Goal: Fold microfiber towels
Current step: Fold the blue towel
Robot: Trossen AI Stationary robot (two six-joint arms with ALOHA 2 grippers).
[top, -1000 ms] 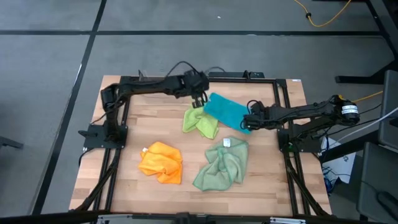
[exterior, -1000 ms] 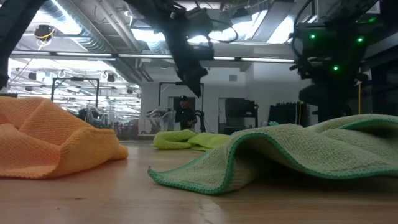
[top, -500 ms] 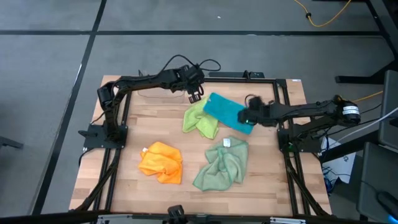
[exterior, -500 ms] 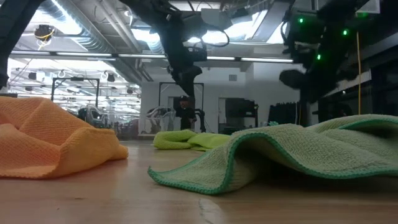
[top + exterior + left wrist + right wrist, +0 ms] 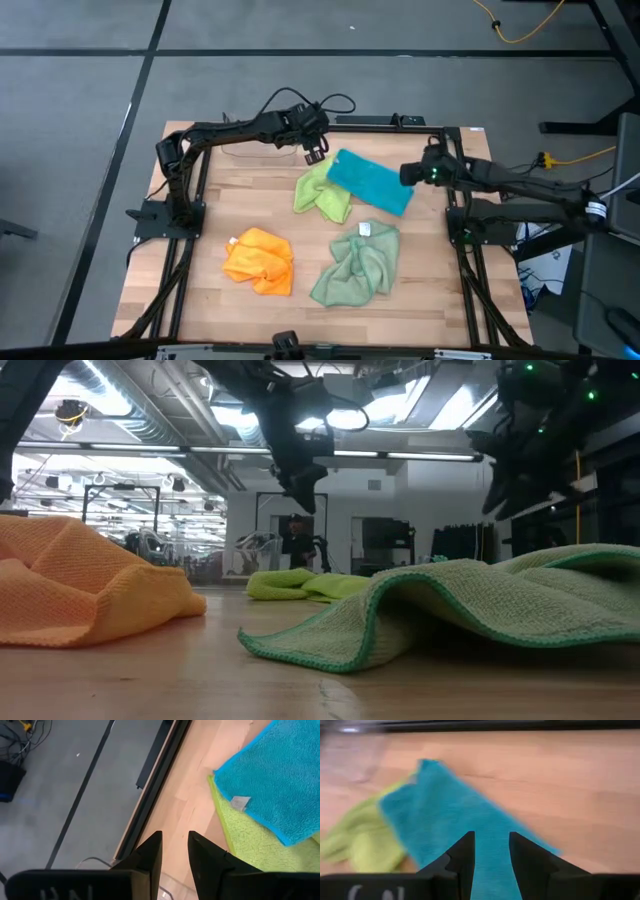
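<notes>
The teal towel (image 5: pixel 370 182) lies as a flat oblong at the far middle of the table, its left part resting on the crumpled lime green towel (image 5: pixel 318 197). The orange towel (image 5: pixel 260 262) and the pale sage towel (image 5: pixel 357 262) lie crumpled nearer the front. My left gripper (image 5: pixel 316 155) hangs open above the bare wood just beyond the teal towel's far left corner (image 5: pixel 220 770). My right gripper (image 5: pixel 408 176) is open off the teal towel's right end, looking down over the cloth (image 5: pixel 455 815). Neither has anything between its fingers.
Black frame rails (image 5: pixel 300 125) run along the table's far edge and down both sides. A clear plastic bin (image 5: pixel 245 153) shows faintly under the left arm at the far left. Bare wood (image 5: pixel 255 205) lies between the lime and orange towels.
My right gripper has drawn back from the teal towel's near right end toward the table's right edge, rising and turning as it went. The teal towel lies flat where it was.
</notes>
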